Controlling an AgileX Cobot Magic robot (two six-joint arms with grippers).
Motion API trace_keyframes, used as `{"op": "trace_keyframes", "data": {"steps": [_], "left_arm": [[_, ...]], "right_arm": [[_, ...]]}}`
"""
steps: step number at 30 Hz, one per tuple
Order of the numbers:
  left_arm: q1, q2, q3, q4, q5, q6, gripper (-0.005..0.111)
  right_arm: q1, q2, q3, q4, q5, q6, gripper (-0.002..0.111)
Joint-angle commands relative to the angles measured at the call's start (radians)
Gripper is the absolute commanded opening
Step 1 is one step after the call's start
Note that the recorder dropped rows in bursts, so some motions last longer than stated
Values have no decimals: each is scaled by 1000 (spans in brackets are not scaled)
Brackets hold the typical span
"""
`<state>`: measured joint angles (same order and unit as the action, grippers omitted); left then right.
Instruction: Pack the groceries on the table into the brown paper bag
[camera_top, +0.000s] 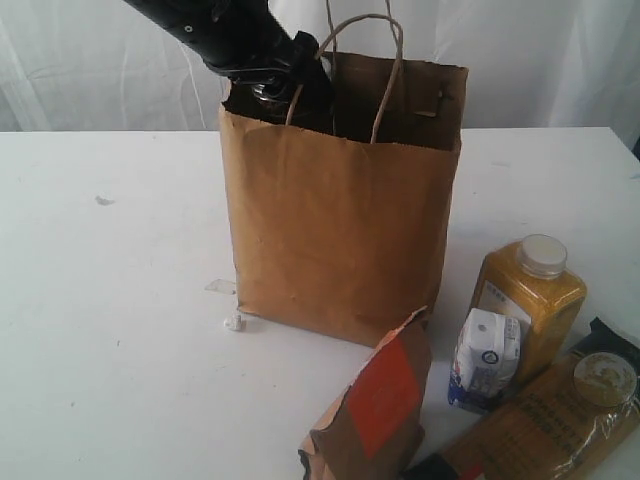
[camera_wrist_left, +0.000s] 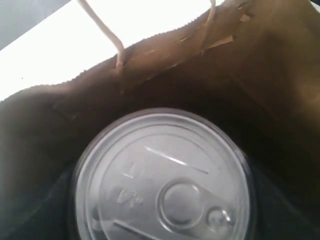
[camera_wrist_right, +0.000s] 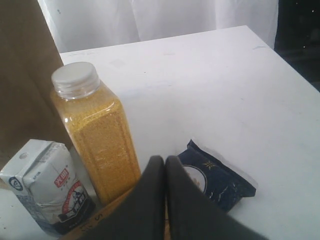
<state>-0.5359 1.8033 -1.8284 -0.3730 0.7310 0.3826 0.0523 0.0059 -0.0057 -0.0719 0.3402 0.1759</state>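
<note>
left arm (camera_top: 240, 45) reached down into the mouth of the bag (camera_top: 340, 240); its tool sat level with the rim, visible from outside. wrist view showed the can (camera_wrist_left: 162, 175) inside the bag, silver pull-tab lid facing the camera, brown walls all round. dark shapes flanked the can, but i couldn't tell if the left tool gripped it or stood open beside it.

right tool (camera_wrist_right: 165, 162) was closed, fingers pressed together, nothing in it. it hung over the spaghetti (camera_top: 540, 425), near that packet's dark blue end.

bag stood upright mid-desk (camera_top: 110, 300). the rest was on the desk right of the bag: bottle (camera_top: 527, 300) upright, carton (camera_top: 485, 358) just in front of it, pouch (camera_top: 375, 405) upright by the bag's near corner, spaghetti flat along the front edge. small white scrap (camera_top: 233, 321) lay by the bag's left foot.
</note>
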Motion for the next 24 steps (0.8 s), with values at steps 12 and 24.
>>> {"op": "trace_keyframes", "data": {"steps": [12, 24], "left_arm": [[-70, -69, -1, -53, -73, 90, 0], [-117, 0, -1, -83, -134, 58, 0]], "right_arm": [[-5, -6, 6, -3, -5, 2, 0], [-5, -6, 6, -3, -3, 2, 0]]}}
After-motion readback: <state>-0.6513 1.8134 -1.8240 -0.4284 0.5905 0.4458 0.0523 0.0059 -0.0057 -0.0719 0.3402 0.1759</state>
